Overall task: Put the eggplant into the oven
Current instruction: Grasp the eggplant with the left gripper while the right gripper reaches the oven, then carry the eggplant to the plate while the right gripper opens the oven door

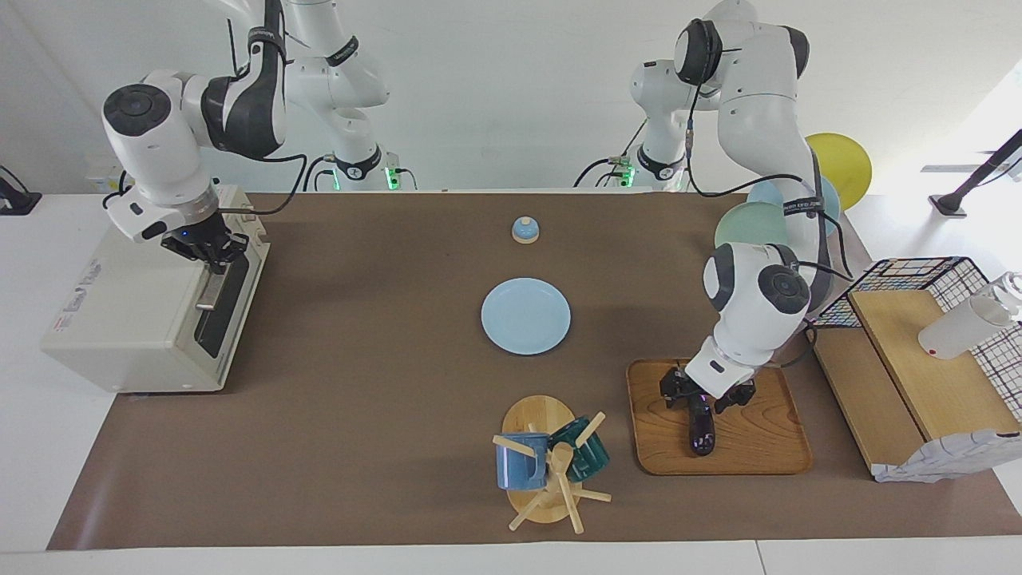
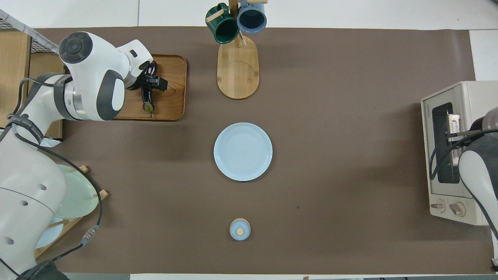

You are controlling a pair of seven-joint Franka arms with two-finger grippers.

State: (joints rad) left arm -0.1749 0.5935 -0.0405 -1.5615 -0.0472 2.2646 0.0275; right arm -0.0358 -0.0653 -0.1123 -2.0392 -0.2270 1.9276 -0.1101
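Note:
The dark purple eggplant [image 1: 701, 427] [image 2: 147, 99] lies lengthwise on a wooden tray [image 1: 758, 443] [image 2: 171, 97] toward the left arm's end of the table. My left gripper [image 1: 703, 397] [image 2: 149, 83] is down over the eggplant's middle, open, with one finger on each side of it. The cream oven [image 1: 128, 311] [image 2: 476, 93] stands at the right arm's end with its dark glass door closed. My right gripper [image 1: 210, 247] is shut, its tips at the middle of the metal door handle [image 1: 209, 287]. I cannot tell whether they touch it.
A light blue plate [image 1: 525, 315] lies mid-table, with a small blue knobbed lid [image 1: 524, 230] nearer to the robots. A mug tree [image 1: 551, 459] with two mugs stands beside the tray. A plate rack [image 1: 766, 216], a wire basket [image 1: 926, 275] and wooden boards flank the left arm.

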